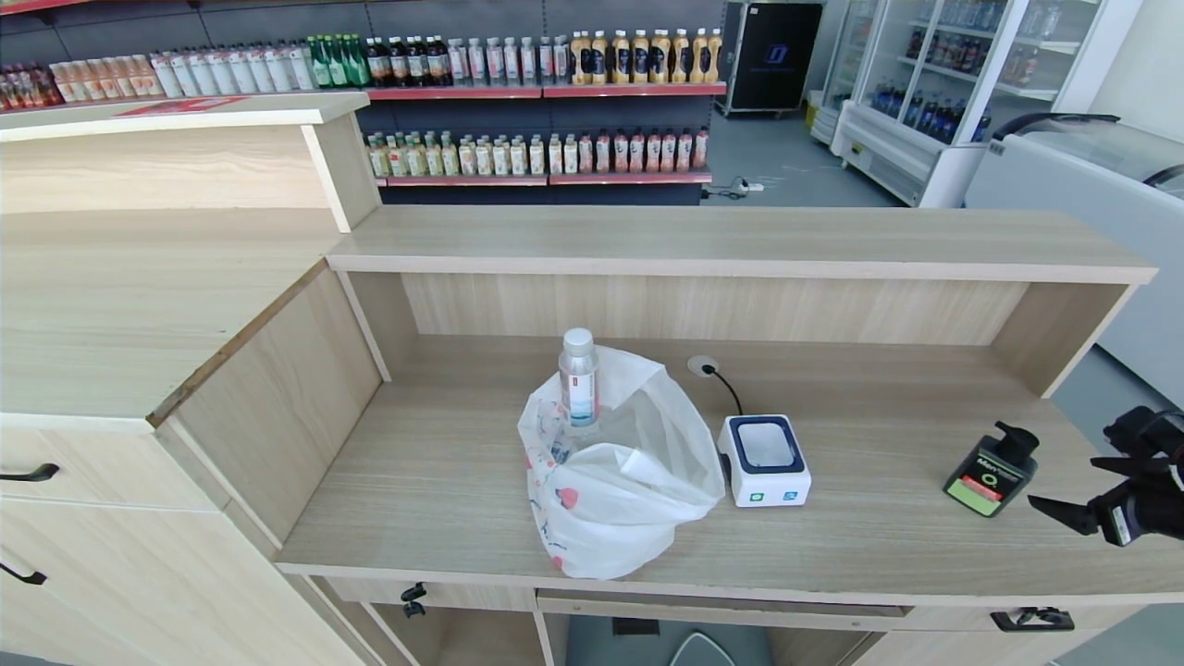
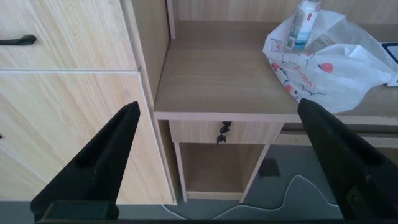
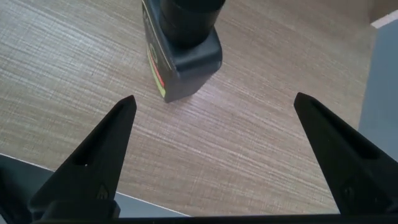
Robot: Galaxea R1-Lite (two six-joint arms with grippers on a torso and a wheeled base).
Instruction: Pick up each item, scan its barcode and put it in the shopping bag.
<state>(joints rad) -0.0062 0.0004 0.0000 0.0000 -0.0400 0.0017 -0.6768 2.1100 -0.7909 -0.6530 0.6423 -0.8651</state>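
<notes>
The left gripper (image 2: 219, 104) is hanging low off the light wooden counter's (image 1: 444, 481) left front corner, fingers spread wide and holding nothing. The right gripper (image 1: 1062, 480) is plainly the nearer arm, hovering at the counter's right end with its fingers also wide apart and empty. The black pump bottle with the green-and-red label (image 1: 992, 470) is standing just beyond those fingertips, toward the robot's left, its long axis looking upright. The right wrist view is showing the bottle (image 3: 180, 56) ahead of the gap, not yet inside it. The head view is showing the route onward: the white, blue-framed scanner box (image 1: 764, 458), then the white printed plastic shopping bag (image 1: 610, 481), already holding a clear white-capped bottle (image 1: 579, 379).
</notes>
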